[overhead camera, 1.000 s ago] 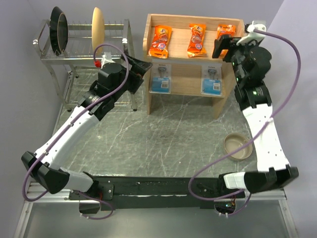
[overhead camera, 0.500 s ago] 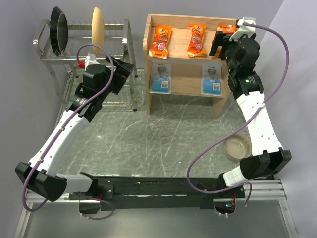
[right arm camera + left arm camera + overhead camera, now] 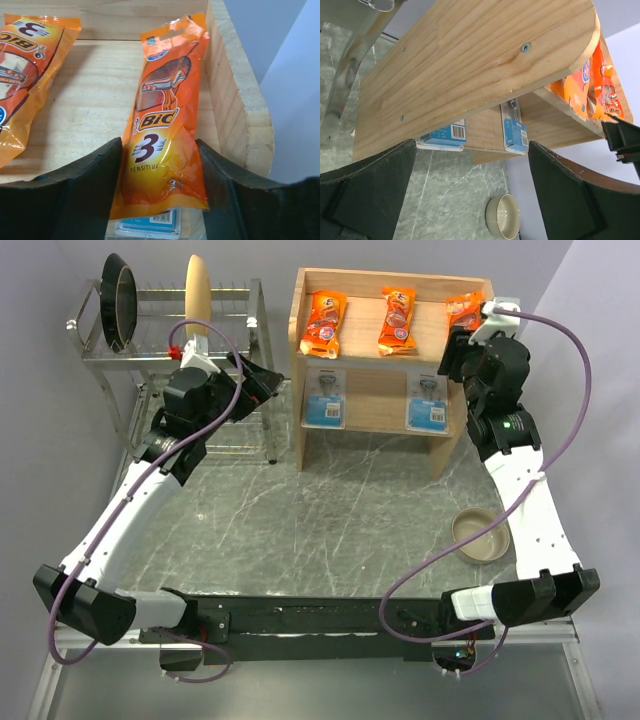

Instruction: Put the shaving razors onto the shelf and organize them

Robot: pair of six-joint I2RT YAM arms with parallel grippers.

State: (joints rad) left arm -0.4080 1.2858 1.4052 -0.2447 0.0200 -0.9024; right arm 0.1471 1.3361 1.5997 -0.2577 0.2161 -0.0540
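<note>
Top tier: three orange packets [image 3: 397, 322] lay in a row on the shelf [image 3: 375, 390].
Lower tier: two blue cards [image 3: 324, 397] stood against the back.
Right gripper [image 3: 159, 165]: partly open, fingers [image 3: 95, 195] flanking the rightmost packet [image 3: 162, 150]; we could not tell whether it gripped.
Left gripper [image 3: 472, 150]: wide open, empty, beside the shelf's left side.
Remaining: we judged only straightening that packet was left.

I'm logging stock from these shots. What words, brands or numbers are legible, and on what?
"BiC": right orange razor packet, on the shelf top tier.
"3": same packet, below the brand.
"SENSITIVE": same packet, under the 3.
"BiC", "3": neighbouring orange packet, partly cut off by the frame.
Too small to read: barcode and print on the blue blister card.
</note>
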